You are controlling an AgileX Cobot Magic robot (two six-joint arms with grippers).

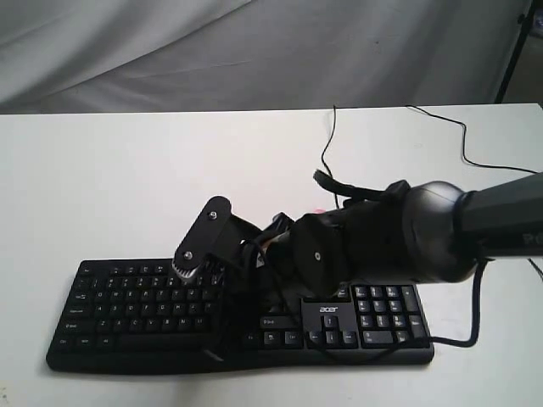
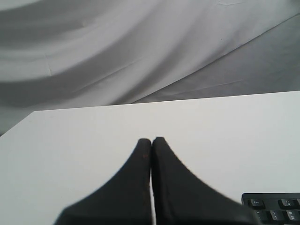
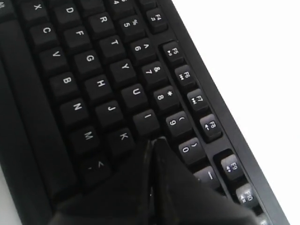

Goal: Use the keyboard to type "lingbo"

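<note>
The black keyboard [image 1: 127,318] with its white "acer" logo [image 1: 328,309] lies along the near edge of the white table [image 1: 127,186]. My right arm reaches in from the right across the keyboard's middle. Its gripper [image 1: 185,270] is shut and empty, pointing down at the letter keys. In the right wrist view the shut tip [image 3: 153,140] sits between the I key [image 3: 147,117], the K key [image 3: 123,136] and the 0 key [image 3: 187,149], hiding the key beneath it. My left gripper [image 2: 151,139] is shut and empty over bare table, beside the keyboard's corner [image 2: 272,206]; the exterior view does not show it.
The keyboard's thin black cable [image 1: 327,153] runs back across the table. A second black cable [image 1: 441,127] lies at the back right. A grey cloth backdrop [image 1: 254,51] hangs behind the table, with a dark stand leg [image 1: 513,51] at the far right.
</note>
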